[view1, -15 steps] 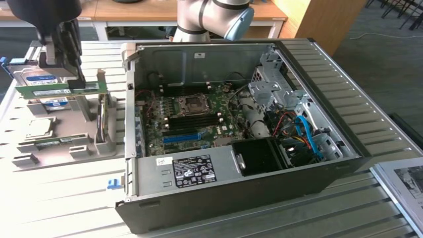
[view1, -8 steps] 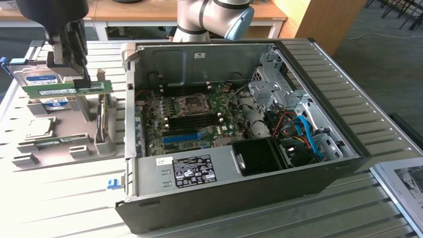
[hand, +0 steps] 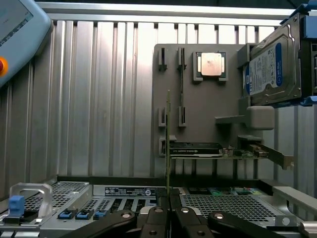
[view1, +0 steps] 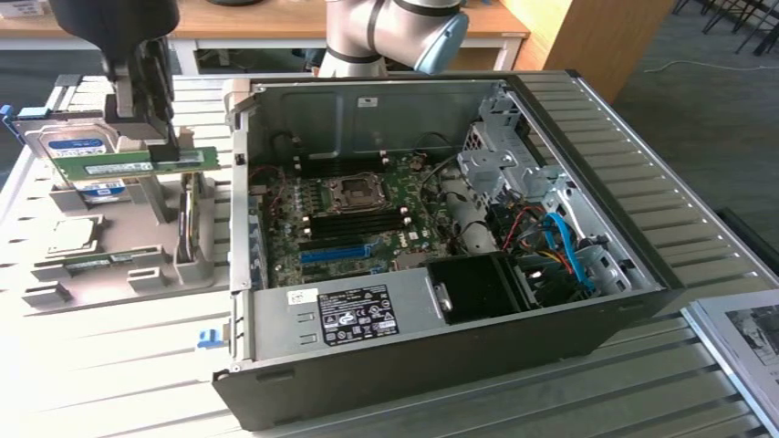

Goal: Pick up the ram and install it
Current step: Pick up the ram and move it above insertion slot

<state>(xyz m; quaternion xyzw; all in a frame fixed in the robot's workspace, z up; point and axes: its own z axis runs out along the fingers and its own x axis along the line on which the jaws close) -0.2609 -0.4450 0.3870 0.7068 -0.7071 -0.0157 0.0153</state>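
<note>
Computer case: black tower laid on its side, panel off, nearest in the exterior view, on a slatted metal table.
- Motherboard: green, flat on the case floor, with dark slots and one blue slot.
- Power supply: grey box with a black label, at the near wall of the case.
- Blue cables: coiled at the case's side toward the exterior view's right.

Grey holder: moulded tray just beside the case, on the exterior view's left.
- Hard drive: silver with a blue-white label, standing upright at the tray's far end.
- CPU chip: small silver square, lying flat in its recess.

Gripper: black, pointing down over the holder, fingers clamped on the ram.

Ram: green stick with a pale label, held level by its upper long edge. It hangs above the tray and in front of the hard drive, well apart from the motherboard. The wrist view shows it edge-on, pinched between the two fingers.
</note>
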